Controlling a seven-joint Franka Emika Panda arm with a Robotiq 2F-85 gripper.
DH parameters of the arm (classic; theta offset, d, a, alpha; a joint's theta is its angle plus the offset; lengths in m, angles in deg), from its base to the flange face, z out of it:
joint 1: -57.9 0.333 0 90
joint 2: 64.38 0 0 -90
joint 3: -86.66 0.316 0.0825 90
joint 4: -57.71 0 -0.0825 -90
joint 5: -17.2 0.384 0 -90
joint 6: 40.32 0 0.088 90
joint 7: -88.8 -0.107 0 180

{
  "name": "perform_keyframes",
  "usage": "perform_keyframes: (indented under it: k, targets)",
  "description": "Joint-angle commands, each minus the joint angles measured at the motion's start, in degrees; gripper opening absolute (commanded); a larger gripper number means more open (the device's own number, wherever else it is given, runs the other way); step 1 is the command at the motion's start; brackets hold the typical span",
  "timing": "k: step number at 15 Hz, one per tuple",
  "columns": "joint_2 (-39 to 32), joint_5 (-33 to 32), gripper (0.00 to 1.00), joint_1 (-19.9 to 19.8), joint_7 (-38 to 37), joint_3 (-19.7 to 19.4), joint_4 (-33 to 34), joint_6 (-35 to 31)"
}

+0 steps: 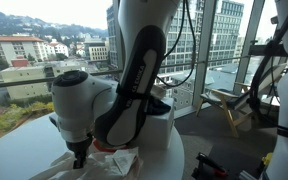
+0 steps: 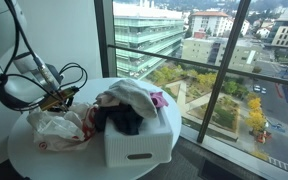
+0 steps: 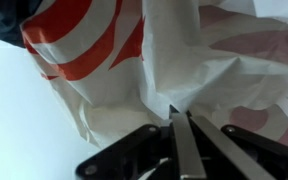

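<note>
Reaching down over a round white table (image 1: 19, 152), the gripper (image 1: 80, 153) in an exterior view sits at the edge of a crumpled plastic bag (image 1: 119, 162). Its fingers are too dark and small there to read.

In an exterior view the gripper (image 2: 56, 101) hangs low over the bag (image 2: 56, 128). The bag lies on the table just beside a white basket (image 2: 134, 148) heaped with clothes (image 2: 124, 105), and the basket stands on the side nearer the window (image 2: 214, 60).

In the wrist view the two fingers (image 3: 177, 150) are pressed almost together, with only a thin dark line between them. Their tips rest against a fold of the white, red-striped bag (image 3: 104, 60). Whether any of the film is caught between them cannot be told.
</note>
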Motion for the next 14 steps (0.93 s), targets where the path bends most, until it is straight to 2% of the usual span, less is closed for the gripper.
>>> perform_keyframes:
  k: [1, 4, 7, 11, 14]
  targets:
    - [1.0, 4.3, 0.0, -0.8, 0.4, 1.9, 0.2, 2.8]
    - [1.3, 8.8, 0.0, -1.0, 1.1, 3.4, 1.1, 6.4]
    - [2.4, 12.3, 0.0, 0.2, 3.2, 3.0, 3.2, 8.2]
    - [4.2, 8.5, 0.0, 1.7, 3.6, 1.2, 7.1, 10.2]
    - [5.2, 2.5, 0.0, 2.1, 5.8, 0.6, 9.6, 12.8]
